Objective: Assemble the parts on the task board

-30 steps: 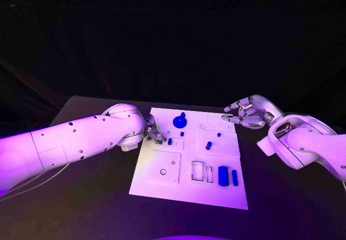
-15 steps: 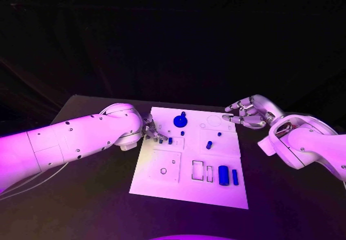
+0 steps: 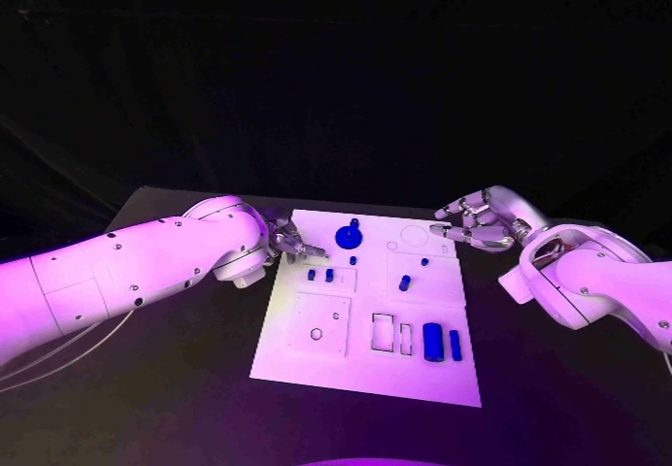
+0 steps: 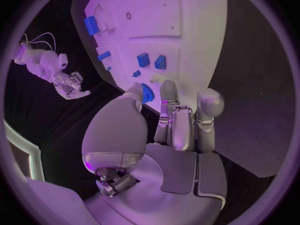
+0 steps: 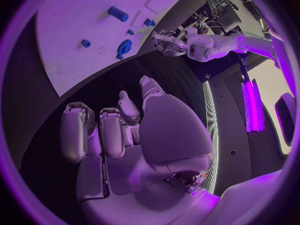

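place: lab or demo booth | cues: black table [image 3: 168, 388], dark backdrop, white task board [image 3: 364, 374]

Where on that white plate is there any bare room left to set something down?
The near strip of the task board, below the two tall blue parts, lies bare. So does the black table beside the board under the left arm. The far end is crowded: the round blue part, the left hand and the right hand.

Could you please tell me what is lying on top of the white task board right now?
Small blue parts lie spread over the task board. The left hand hangs over its far left corner, hiding whatever lies beneath.
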Controlling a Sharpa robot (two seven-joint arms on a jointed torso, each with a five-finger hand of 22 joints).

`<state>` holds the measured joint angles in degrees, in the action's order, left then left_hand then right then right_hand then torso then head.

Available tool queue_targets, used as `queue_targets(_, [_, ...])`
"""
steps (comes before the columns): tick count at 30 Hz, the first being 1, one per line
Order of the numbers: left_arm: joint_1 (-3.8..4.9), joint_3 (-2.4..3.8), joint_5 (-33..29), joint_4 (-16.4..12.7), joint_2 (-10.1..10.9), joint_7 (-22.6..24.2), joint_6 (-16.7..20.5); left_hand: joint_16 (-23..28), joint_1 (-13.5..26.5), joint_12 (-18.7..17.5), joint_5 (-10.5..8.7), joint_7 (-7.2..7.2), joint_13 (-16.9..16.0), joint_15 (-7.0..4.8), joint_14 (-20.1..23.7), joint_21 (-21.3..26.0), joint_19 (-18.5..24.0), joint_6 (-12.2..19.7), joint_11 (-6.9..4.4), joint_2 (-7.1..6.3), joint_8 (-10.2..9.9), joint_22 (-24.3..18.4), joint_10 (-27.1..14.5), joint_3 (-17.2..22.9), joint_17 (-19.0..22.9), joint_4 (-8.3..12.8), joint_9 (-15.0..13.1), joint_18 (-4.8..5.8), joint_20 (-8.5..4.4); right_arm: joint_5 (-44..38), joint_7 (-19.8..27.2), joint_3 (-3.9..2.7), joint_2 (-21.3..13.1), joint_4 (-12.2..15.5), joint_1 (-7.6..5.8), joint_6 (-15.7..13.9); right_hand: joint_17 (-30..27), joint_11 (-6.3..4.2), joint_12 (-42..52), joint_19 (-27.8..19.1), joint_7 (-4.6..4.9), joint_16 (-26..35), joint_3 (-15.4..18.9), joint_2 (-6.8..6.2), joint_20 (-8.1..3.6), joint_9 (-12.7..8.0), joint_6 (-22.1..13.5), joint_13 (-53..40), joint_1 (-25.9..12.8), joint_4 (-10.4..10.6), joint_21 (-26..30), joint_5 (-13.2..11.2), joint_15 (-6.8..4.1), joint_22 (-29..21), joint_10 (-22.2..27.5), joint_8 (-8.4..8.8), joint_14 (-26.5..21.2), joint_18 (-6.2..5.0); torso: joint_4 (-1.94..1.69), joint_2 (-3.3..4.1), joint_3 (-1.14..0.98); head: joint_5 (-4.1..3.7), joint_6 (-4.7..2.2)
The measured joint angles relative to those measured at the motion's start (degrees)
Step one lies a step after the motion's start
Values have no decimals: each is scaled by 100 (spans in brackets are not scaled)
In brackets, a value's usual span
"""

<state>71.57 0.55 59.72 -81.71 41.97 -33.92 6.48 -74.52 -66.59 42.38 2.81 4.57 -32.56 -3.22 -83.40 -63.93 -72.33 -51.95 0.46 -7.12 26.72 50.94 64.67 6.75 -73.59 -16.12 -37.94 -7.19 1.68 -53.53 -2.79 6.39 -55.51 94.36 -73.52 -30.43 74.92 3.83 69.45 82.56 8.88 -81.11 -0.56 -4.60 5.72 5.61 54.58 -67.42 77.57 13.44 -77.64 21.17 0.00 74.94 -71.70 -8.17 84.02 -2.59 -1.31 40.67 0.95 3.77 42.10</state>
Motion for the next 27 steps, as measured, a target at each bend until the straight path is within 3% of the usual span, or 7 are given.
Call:
queue_targets(3, [0, -20, -77, -27, -20, 463, 272, 905, -670, -272, 0, 196, 196, 162, 497, 908, 577, 290, 188, 0, -218, -1065, -481, 92, 806, 152, 243, -220, 155, 1, 1, 0, -2, -2, 1, 0, 0, -1, -33, -41, 0, 18, 0, 0, 0, 0, 0, 30, 0, 0, 36, 0, 0, 0, 3, 0, 0, 0, -3, 0, 0, -22, -16])
queue_targets(4, [0, -34, -78, -32, -37, 633, 354, 1315, -874, -376, 0, 251, 275, 211, 743, 1181, 752, 345, 237, -4, -296, -1347, -629, 141, 1181, 201, 341, -221, 201, 1, 2, 0, -2, -2, 1, 0, 0, 2, -61, -51, 0, 37, 0, 0, 10, 0, 0, 52, 0, 0, 67, 12, 0, 0, 44, 0, 0, 0, -3, 0, 0, -29, -21])
queue_targets(10, [-19, -127, 150, 33, -284, 1807, 729, 2734, -2155, -1095, 18, 370, 911, 312, 1572, 1729, 974, 318, 399, 17, -771, -1764, -1069, 802, 2514, 623, 1026, -221, 324, 4, 9, 0, 7, -13, 6, 0, -47, -16, -302, -103, -1, 111, 0, 0, 0, 0, -1, 308, 0, 0, 171, 24, 0, -1, 244, -22, 0, 1, -1, 1, 1, -59, -61])
queue_targets(12, [-30, -141, 297, 101, -366, 2103, 761, 2967, -2366, -1292, 18, 371, 1125, 337, 1669, 1788, 1030, 195, 404, -54, -895, -1789, -1074, 1045, 2734, 733, 1227, -221, 343, 6, 11, 0, 11, -16, 9, 0, -59, 4, -302, -103, -1, 111, 11, 0, 0, 0, -1, 324, 0, 11, 170, 24, 0, -1, 264, -22, 0, 1, 2, 2, 1, -68, -77])
queue_targets(18, [-79, -193, 909, 410, -640, 2745, 760, 3020, -2116, -1562, 18, 333, 1475, 384, 1529, 1788, 988, 114, 425, -344, -1114, -1813, -1052, 1065, 2934, 663, 1595, -221, 385, 19, 18, 0, 25, -26, 19, 4, -60, 4, -302, -102, -1, 111, 16, -1, 0, 0, -1, 326, 1, 16, 170, 24, 0, -2, 264, -22, 0, 1, 4, 5, 1, -91, -106])
queue_targets(22, [-90, -208, 1270, 549, -760, 2885, 669, 2940, -2061, -1663, 18, 343, 1618, 383, 1377, 1823, 851, 18, 445, -398, -1191, -1830, -1072, 1047, 2968, 645, 1732, -221, 393, 26, 22, 0, 33, -36, 22, 5, -60, 5, -302, -102, -1, 111, 16, -2, 0, 0, -1, 326, 1, 16, 170, 24, 0, -2, 263, -22, 0, 1, 4, 8, 1, -98, -121])
queue_targets(27, [-95, -215, 1603, 665, -875, 2924, 471, 2347, -2061, -1750, 18, 291, 1788, 364, 1014, 1719, 679, -131, 423, -398, -1247, -1782, -1049, 1047, 2579, 645, 1903, -283, 366, 45, 27, 0, 43, -46, 26, 7, -72, 5, -333, -123, -1, 146, 16, -2, -21, 0, -1, 340, 2, 16, 198, 45, 0, -2, 263, -22, 0, 0, 4, 8, 1, -98, -123])
